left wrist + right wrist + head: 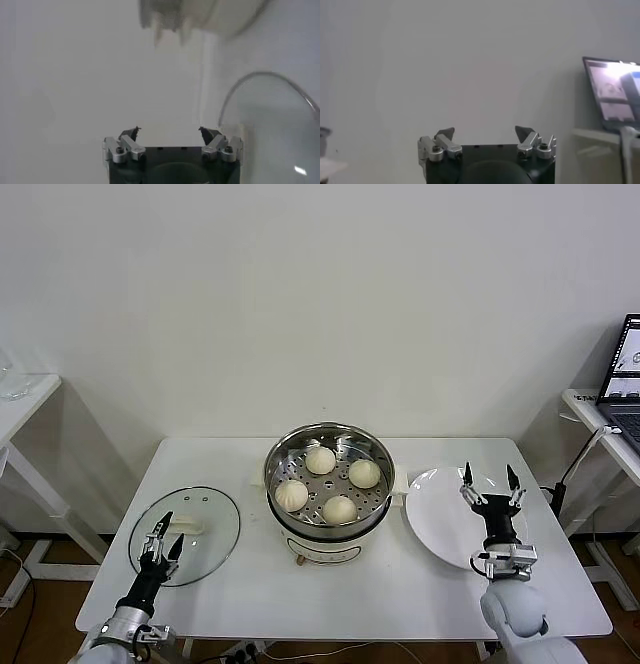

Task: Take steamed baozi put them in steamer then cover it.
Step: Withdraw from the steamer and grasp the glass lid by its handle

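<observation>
Steel steamer [329, 480] (four baozi [320, 460] inside) appears whole only in head view.

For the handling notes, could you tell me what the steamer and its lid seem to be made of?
The steamer looks like polished stainless steel: shiny, mirror-like wall, perforated tray. The lid beside it appears to be clear glass with a metal rim: the table shows through.

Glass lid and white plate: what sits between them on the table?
In the head view, the steamer stands between the lid and the plate, uncovered, with four baozi on its tray.
</observation>
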